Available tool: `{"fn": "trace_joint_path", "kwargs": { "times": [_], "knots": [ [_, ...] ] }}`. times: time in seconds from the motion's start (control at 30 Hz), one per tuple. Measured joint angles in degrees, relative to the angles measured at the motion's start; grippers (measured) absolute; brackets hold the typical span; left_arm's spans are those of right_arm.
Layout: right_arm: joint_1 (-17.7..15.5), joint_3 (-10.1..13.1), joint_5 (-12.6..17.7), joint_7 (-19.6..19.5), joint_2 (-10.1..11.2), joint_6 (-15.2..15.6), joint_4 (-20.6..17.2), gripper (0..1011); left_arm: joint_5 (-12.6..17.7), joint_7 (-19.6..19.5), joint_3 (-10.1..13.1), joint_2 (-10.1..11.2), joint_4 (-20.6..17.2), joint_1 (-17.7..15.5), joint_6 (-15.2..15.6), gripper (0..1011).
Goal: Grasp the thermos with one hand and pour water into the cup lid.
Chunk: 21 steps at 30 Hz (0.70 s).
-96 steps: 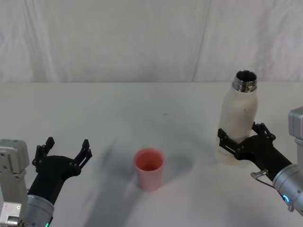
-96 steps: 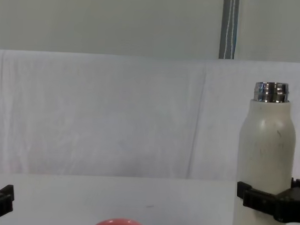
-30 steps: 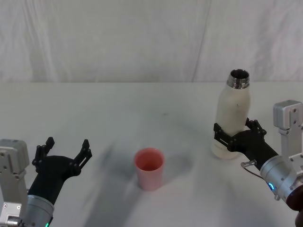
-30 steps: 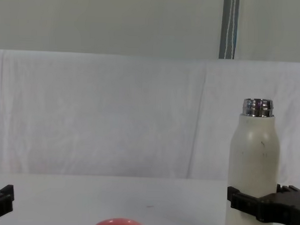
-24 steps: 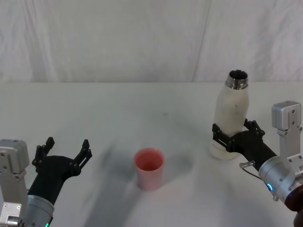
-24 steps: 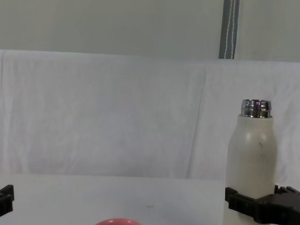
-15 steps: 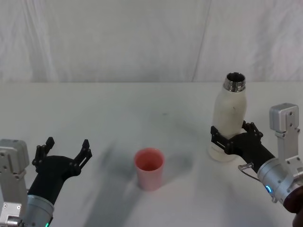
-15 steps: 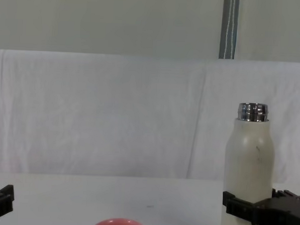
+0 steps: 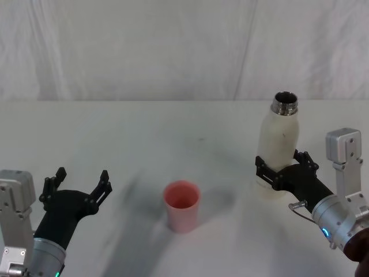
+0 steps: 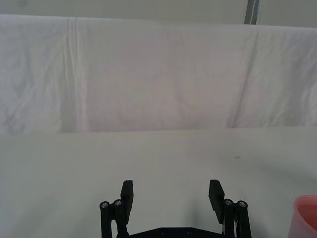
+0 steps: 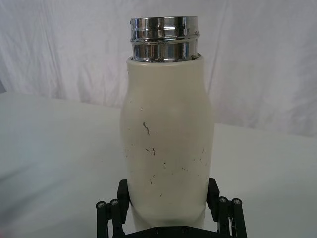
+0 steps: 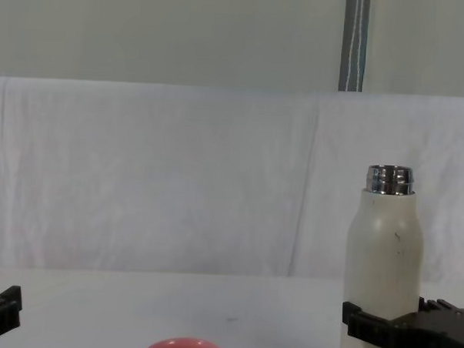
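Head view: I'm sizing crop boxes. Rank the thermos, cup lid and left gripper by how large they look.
1. thermos, clearly largest.
2. left gripper; it sits nearer the camera.
3. cup lid, smallest.

**Finishes around the thermos**

You see the thermos (image 11: pixel 167 144) with a matt cream body, lightly scuffed, and a glossy steel neck. Left of it, the cup lid (image 9: pixel 182 205) looks smooth pink plastic. Beneath it, the tabletop (image 9: pixel 173 133) is smooth, bare white

Cream-white thermos (image 9: pixel 279 150) with shiny steel neck and small dark scuffs, red-pink cup lid (image 9: pixel 182 206), black right tool (image 9: pixel 281 175), black left tool (image 9: pixel 76 188), white table (image 9: pixel 173 133), white creased cloth backdrop (image 9: pixel 144 46)
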Motion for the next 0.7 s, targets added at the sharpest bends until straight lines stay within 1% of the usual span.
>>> {"fn": "trace_joint_path", "kwargs": {
  "times": [0.63, 0.7],
  "knots": [
    [0.0, 0.0, 0.0, 0.0, 0.0, 0.1, 0.0, 951, 0.0, 0.0, 0.0, 0.0, 0.0, 0.0, 0.0, 1001],
    [0.0, 0.1, 0.0, -0.1, 0.0, 0.1, 0.0, 985, 0.0, 0.0, 0.0, 0.0, 0.0, 0.0, 0.0, 1001]
  ]
}}
